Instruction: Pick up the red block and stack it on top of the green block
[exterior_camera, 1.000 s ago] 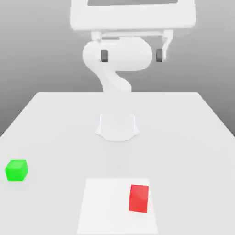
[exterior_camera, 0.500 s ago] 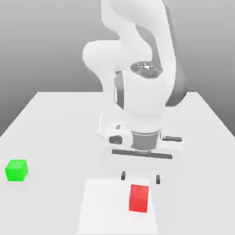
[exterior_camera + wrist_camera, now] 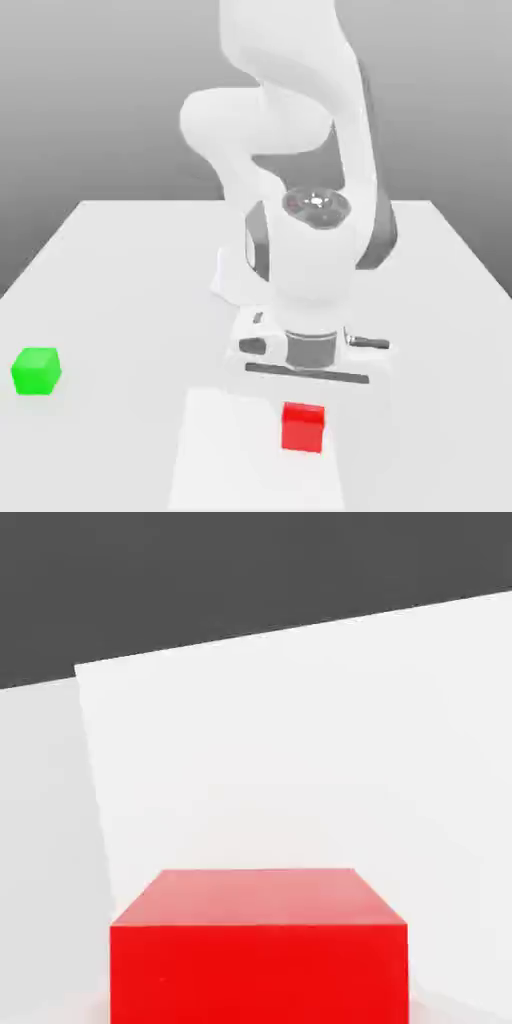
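Observation:
The red block (image 3: pixel 302 427) rests on a lighter white square patch (image 3: pixel 225 450) near the table's front edge, towards the exterior view's right. In the hand view the red block (image 3: pixel 258 950) looms large and close, with the white patch (image 3: pixel 300 762) stretching behind it. My gripper (image 3: pixel 306 378) hangs low, directly above and just behind the red block. The green block (image 3: pixel 36 370) sits alone on the table at the exterior view's far left, well away from the gripper.
The arm's white base (image 3: pixel 228 282) stands at the table's middle, behind the hand. The white table (image 3: pixel 120 280) runs wide on both sides, with its front edge just beyond the red block.
The hand has dropped from high above the table down to just over the red block, lowering further in the last half second. Both blocks have stayed put.

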Robot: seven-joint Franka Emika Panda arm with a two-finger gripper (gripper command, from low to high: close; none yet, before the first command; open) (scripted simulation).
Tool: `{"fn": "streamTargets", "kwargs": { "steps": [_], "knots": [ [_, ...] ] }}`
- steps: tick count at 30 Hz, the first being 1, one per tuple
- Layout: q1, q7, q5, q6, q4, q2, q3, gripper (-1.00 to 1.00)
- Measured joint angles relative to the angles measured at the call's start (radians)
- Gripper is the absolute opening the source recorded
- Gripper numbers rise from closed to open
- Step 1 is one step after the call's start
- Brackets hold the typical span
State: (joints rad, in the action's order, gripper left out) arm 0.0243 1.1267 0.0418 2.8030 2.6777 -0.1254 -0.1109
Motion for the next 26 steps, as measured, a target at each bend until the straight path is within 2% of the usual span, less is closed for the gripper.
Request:
{"fn": "streamTargets", "kwargs": {
  "steps": [2,16,18,22,23,26],
  "knots": [
    [-0.038,0.014,-0.016,-0.04,0.003,0.043,0.024,-1.0],
    [-0.643,0.384,-0.04,-0.157,-0.041,0.117,0.318,-1.0],
    [-0.723,0.404,-0.058,-0.138,-0.047,0.092,0.324,-1.0],
    [-0.718,0.367,-0.124,-0.019,-0.054,-0.037,0.283,-1.0],
    [-0.723,0.358,-0.136,0.005,-0.055,-0.063,0.274,1.0],
    [-0.723,0.358,-0.136,0.005,-0.055,-0.063,0.274,1.0]
  ]
}}
